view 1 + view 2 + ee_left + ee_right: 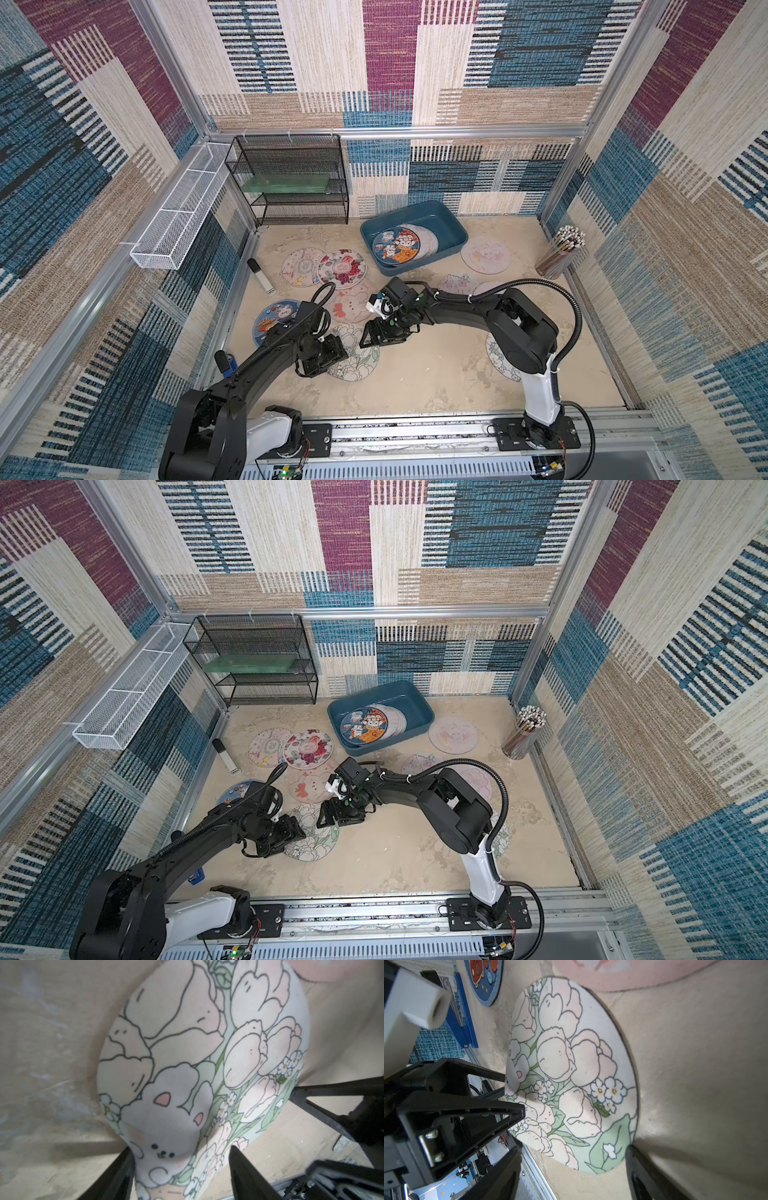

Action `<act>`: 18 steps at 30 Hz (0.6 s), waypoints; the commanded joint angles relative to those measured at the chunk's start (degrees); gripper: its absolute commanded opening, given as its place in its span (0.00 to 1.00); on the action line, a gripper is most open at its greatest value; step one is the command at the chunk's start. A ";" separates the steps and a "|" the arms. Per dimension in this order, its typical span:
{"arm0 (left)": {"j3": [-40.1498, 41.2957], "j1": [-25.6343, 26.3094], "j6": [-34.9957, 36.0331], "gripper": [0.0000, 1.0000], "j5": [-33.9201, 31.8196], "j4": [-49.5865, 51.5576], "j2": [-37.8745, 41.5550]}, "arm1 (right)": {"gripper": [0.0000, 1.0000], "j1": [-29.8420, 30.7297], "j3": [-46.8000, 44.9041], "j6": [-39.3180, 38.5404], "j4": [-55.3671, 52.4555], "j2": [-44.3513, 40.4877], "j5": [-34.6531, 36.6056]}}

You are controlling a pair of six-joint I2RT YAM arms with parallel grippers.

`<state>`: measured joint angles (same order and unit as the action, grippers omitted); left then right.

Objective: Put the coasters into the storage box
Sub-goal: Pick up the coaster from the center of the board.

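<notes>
Up front, left gripper (180, 1150) and right gripper (574, 1147) both spread, at opposite edges of the tulip-bunny coaster (362, 360). Pink coaster (351, 307) crowding just behind. Farther back, teal storage box (453, 232) holding stacked coasters (401, 245). Stained beige tabletop (436, 374), patchwork woven walls (390, 62).

Coaster (495, 354) (mostly under right arm (523, 328))

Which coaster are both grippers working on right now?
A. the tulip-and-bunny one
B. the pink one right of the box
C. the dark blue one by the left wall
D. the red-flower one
A: the tulip-and-bunny coaster has its humped edge between the fingers of the left gripper, and the right gripper stands at its edge too.
</notes>
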<state>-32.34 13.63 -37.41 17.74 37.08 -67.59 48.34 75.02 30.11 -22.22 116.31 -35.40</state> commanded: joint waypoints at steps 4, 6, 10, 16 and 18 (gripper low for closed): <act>0.17 -0.02 -0.78 0.52 -1.52 0.03 0.47 | 0.82 -0.57 -0.67 -0.20 -4.74 1.09 5.27; 0.08 -0.06 -0.69 0.45 -1.39 -0.18 0.00 | 0.82 -0.57 -0.67 -0.11 -4.67 1.20 5.09; -0.48 0.00 -0.65 0.32 -1.56 0.33 -0.39 | 0.82 -0.66 -0.67 -0.22 -4.68 1.24 4.99; -1.53 -0.01 -0.59 0.04 -2.14 2.83 1.34 | 0.82 -1.28 -1.41 -0.27 -4.14 0.52 4.53; -2.13 -0.01 -0.56 0.00 -1.68 3.87 2.06 | 0.82 -1.62 -2.02 -0.21 -3.59 -0.07 4.27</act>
<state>-33.58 13.63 -37.58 16.62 38.68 -66.32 47.22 74.06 30.11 -21.30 116.05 -37.10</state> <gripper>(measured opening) 0.051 0.817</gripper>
